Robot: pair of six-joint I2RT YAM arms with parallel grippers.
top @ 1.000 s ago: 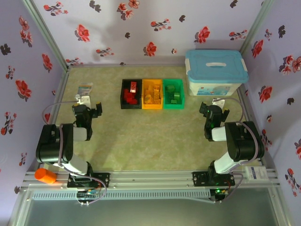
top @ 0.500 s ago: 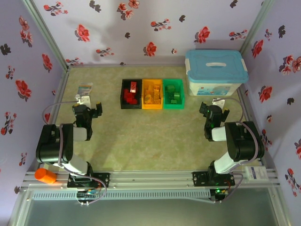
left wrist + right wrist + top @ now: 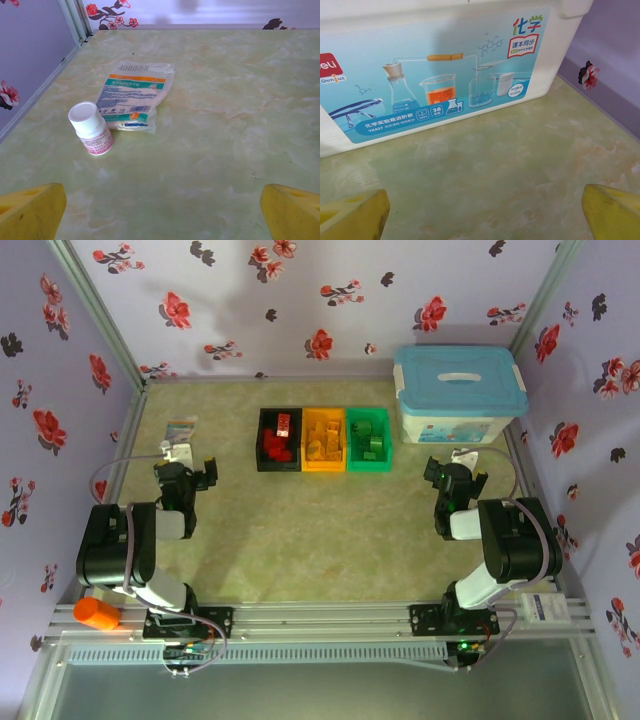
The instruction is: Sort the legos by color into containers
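Three joined containers sit at the table's middle back: a black bin (image 3: 278, 440) holding red legos (image 3: 279, 435), an orange bin (image 3: 323, 440) holding orange-yellow legos (image 3: 322, 444), and a green bin (image 3: 369, 440) holding green legos (image 3: 369, 441). My left gripper (image 3: 186, 472) rests low at the left, well away from the bins, open with nothing between its yellow fingertips (image 3: 31, 211). My right gripper (image 3: 456, 473) rests low at the right, open and empty, its yellow fingertips (image 3: 612, 212) wide apart.
A large white box with a light-blue lid (image 3: 459, 394) stands at the back right, close ahead of the right gripper. A small white-capped bottle (image 3: 91, 128) and a plastic packet (image 3: 134, 95) lie ahead of the left gripper. An orange cylinder (image 3: 97, 613) sits on the front rail.
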